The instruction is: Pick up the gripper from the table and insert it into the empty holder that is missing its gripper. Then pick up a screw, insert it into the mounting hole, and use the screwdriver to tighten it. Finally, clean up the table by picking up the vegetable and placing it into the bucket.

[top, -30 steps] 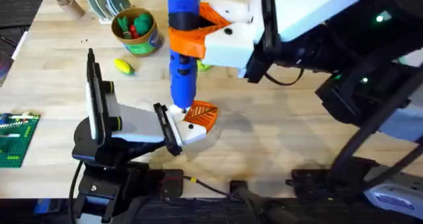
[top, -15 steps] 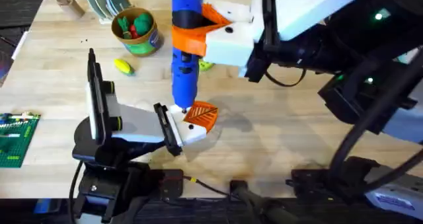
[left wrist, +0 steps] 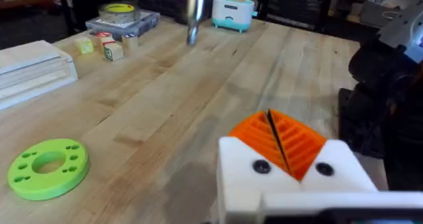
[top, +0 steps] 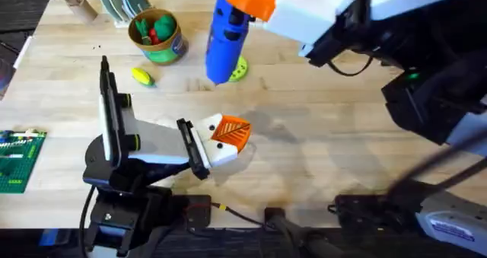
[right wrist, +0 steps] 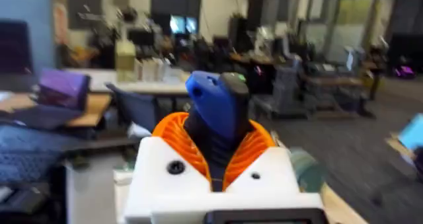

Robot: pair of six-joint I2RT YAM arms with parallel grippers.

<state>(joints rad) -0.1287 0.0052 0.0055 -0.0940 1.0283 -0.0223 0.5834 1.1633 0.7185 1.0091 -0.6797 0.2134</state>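
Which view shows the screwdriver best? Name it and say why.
Overhead: the screwdriver shows along most of its blue body, tilted above the table near the green disc, clamped in the right tool. The right wrist view shows just its blue end between the orange pads; the left wrist view shows a blurred metal bit.

Table (top: 319,167): pale wood, visible grain, low sheen. Screwdriver (top: 226,41): bright blue smooth plastic, faintly glossy; thin metal bit (left wrist: 194,12). Right gripper (top: 255,1): white matt plastic blocks, ribbed orange plastic pads. Left gripper (top: 224,140): same white and ribbed orange plastic. Green ring disc (left wrist: 47,168): matt plastic. Bucket (top: 156,37): glossy green.
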